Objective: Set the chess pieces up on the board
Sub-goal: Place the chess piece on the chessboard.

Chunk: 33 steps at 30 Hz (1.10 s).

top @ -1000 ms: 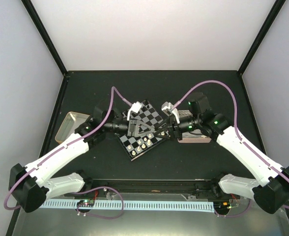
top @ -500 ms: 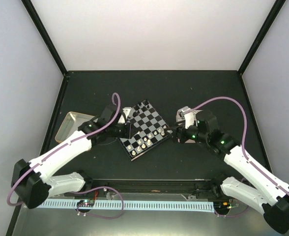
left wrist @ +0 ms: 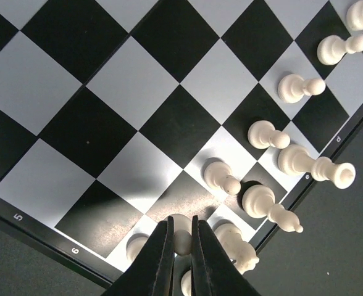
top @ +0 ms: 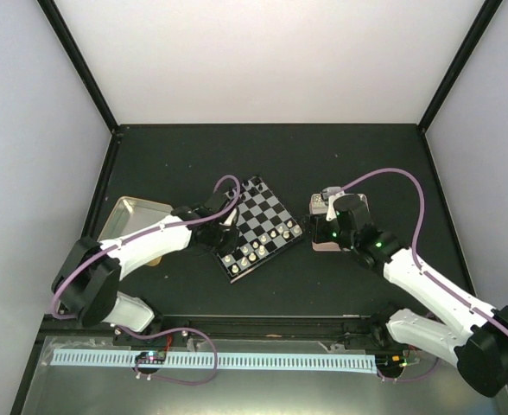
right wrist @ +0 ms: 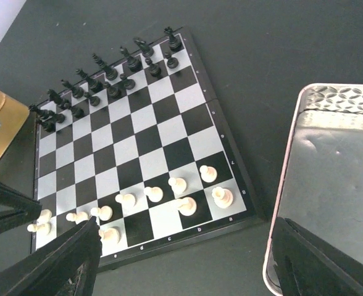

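The board [top: 265, 210] lies turned at the table's middle; it also shows in the right wrist view [right wrist: 187, 126]. Black pieces [right wrist: 107, 77] fill its two far rows. White pieces [right wrist: 150, 194] stand in its two near rows, with gaps. My left gripper [top: 230, 245] is over the board's near left corner. In the left wrist view it [left wrist: 181, 246] is shut on the head of a white pawn [left wrist: 183, 237] that stands among other white pieces [left wrist: 265, 134]. My right gripper [top: 314, 232] hangs open and empty off the board's right edge, fingers [right wrist: 58, 259] wide apart.
A pink-rimmed tray [top: 351, 245] lies under my right arm, right of the board, and shows in the right wrist view [right wrist: 329, 185]. A shiny metal tin [top: 126, 218] sits at the left. White walls edge the dark table.
Both grippers have left the board's middle. My left gripper has come down at the board's near left corner onto a white pawn. My right gripper has drawn back right, over the tray.
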Tool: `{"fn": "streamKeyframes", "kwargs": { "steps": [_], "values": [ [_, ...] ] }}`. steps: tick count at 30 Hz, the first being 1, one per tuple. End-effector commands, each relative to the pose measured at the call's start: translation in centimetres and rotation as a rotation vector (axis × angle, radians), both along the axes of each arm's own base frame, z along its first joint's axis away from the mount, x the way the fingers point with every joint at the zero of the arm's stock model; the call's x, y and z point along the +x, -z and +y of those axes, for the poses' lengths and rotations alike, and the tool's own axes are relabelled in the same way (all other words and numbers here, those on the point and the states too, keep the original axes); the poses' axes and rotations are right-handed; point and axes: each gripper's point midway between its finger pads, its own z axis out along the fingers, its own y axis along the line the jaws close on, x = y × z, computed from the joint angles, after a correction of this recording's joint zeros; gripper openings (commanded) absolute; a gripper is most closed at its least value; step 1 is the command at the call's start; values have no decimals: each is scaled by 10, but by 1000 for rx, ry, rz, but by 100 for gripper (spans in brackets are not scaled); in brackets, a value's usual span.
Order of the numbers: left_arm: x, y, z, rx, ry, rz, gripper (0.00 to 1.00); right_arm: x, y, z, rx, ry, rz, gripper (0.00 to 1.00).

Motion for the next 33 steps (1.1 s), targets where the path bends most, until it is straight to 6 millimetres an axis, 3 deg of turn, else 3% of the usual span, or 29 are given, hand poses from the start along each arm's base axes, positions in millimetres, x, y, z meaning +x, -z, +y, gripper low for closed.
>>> {"fn": "streamKeyframes", "kwargs": {
  "steps": [1, 10, 18, 27, 33],
  "values": [
    [-3, 7, -4, 21, 47, 7, 2, 8, 1, -5, 0, 62, -10, 77],
    [-7, 23, -9, 22, 70, 61, 4, 10, 10, -4, -19, 72, 24, 77],
    [-9, 28, -10, 18, 71, 75, 13, 10, 15, -2, -21, 70, 45, 77],
    [-7, 28, -14, 3, 75, 75, 6, 10, 19, -2, -30, 69, 60, 77],
    [-8, 26, -12, 13, 76, 73, 15, 10, 18, -3, -31, 78, 64, 76]
  ]
}}
